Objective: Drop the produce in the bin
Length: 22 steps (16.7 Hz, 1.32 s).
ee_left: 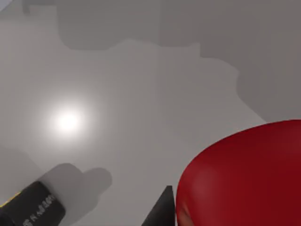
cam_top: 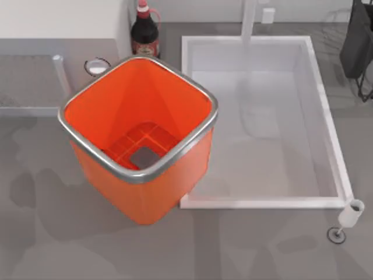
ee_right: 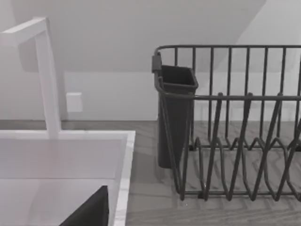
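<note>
Orange bin (cam_top: 145,192), gridded bottom bare

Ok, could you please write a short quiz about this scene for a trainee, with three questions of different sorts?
1. True or false: the bottle stands outside the bin.
2. What colour is the bin's rim? A) silver B) black C) white
3. Fill the gap: in the left wrist view, the deep-red thing close to the camera is the ____.

Key:
1. True.
2. A.
3. The produce.
</note>
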{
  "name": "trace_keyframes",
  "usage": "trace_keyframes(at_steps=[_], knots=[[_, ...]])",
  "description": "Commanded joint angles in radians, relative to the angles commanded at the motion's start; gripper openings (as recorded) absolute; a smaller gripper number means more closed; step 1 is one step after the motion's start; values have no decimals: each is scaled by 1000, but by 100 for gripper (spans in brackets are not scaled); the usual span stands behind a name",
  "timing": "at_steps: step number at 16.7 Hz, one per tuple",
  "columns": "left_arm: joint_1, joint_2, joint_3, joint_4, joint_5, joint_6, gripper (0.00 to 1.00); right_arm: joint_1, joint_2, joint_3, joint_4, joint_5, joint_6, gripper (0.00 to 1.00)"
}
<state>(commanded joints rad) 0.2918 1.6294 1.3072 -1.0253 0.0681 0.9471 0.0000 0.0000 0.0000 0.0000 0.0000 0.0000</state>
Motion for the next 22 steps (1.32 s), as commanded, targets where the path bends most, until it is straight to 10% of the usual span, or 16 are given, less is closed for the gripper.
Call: trace_keyframes(at_steps=[22], knots=[[-202,126,267,-308,-52,-133,0,0,0,0,0,0,0,100]])
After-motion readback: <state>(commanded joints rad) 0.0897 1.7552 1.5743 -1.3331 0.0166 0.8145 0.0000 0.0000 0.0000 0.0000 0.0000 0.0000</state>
